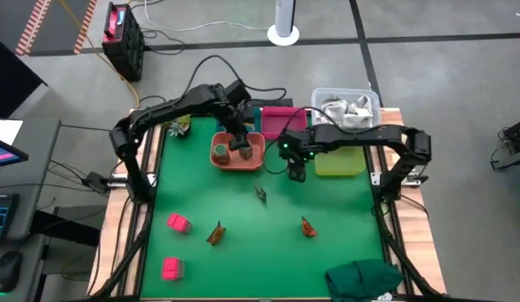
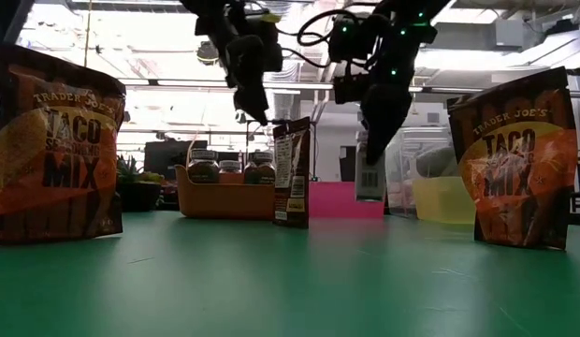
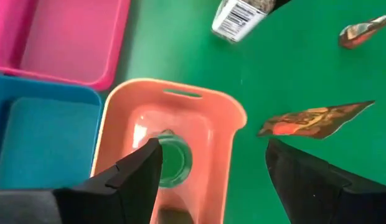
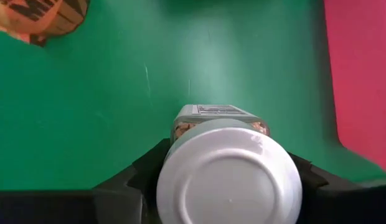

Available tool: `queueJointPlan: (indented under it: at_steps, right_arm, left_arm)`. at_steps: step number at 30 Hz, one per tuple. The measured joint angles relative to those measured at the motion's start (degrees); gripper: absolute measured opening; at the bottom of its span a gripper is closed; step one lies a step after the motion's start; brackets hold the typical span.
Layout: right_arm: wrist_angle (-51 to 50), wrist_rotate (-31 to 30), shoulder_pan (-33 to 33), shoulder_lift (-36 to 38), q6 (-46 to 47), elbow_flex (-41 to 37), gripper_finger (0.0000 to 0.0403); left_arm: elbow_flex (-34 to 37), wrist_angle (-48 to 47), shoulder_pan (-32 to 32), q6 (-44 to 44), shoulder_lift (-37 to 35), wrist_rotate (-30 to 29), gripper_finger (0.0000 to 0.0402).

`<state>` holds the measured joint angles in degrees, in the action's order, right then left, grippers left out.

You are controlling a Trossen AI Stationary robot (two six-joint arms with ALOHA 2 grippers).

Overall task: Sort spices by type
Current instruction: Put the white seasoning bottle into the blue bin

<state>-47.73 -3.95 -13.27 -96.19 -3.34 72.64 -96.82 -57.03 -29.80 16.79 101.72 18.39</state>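
Observation:
My right gripper (image 1: 295,172) is shut on a white-capped jar (image 2: 369,173), in the air between the orange bin (image 1: 262,157) and the yellow-green bin (image 1: 340,161). My left gripper (image 3: 211,168) is open above the orange bin (image 3: 180,124), where a green-capped jar (image 3: 174,163) stands; the low view shows three jars (image 2: 231,169) in that bin. Three brown-orange sachets (image 1: 215,233) (image 1: 308,226) (image 1: 260,193) stand on the green mat. Two pink blocks (image 1: 178,222) (image 1: 171,267) lie near the mat's left near corner. My right gripper holds the jar just below its white cap (image 4: 229,171), pinched between the two fingers (image 4: 140,177). The fingers come from above, pointing down. The jar hangs upright below them, its labelled body (image 2: 369,178) lifted clear of the mat.
A pink bin (image 1: 281,117) and a blue bin (image 3: 37,143) sit behind the orange one. A clear bin with crumpled wrappers (image 1: 348,107) is at the far right. A potted plant stands far left, a dark green cloth (image 1: 365,277) at the near right corner.

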Motion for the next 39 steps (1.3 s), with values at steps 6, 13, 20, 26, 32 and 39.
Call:
queueJointPlan:
  at_steps: [6, 13, 20, 26, 32, 39]
  right_arm:
    - [0.5, 1.95, 0.03, -2.31, 0.27, 0.0, 0.0246]
    - [0.43, 4.15, 0.03, -2.34, 0.31, 0.0, 0.0275]
    - [-2.47, 4.13, -0.66, 1.22, 1.89, 1.86, 0.0308]
    - [-6.16, 4.07, -2.74, 10.87, 6.67, 2.6, 0.0317]
    - [-4.3, 3.63, -3.27, 26.6, 14.43, -8.65, 0.0318]
    - [-4.52, -2.22, -0.32, 38.23, 25.69, -16.11, 0.0318]
  left_arm:
    - [9.34, 5.65, -0.09, -0.63, -7.17, -4.88, 0.0265]
    - [12.86, 7.81, -0.06, -5.81, -10.52, -8.51, 0.0265]
    - [12.9, 11.82, 1.36, -8.71, -10.45, -9.44, 0.0279]
    - [12.88, 19.2, 3.67, -10.73, -9.97, -7.64, 0.0293]
    - [12.88, 23.34, 7.16, -11.01, -9.87, -5.41, 0.0291]
    - [12.26, 27.31, 11.59, -12.95, -7.91, -5.02, 0.0291]
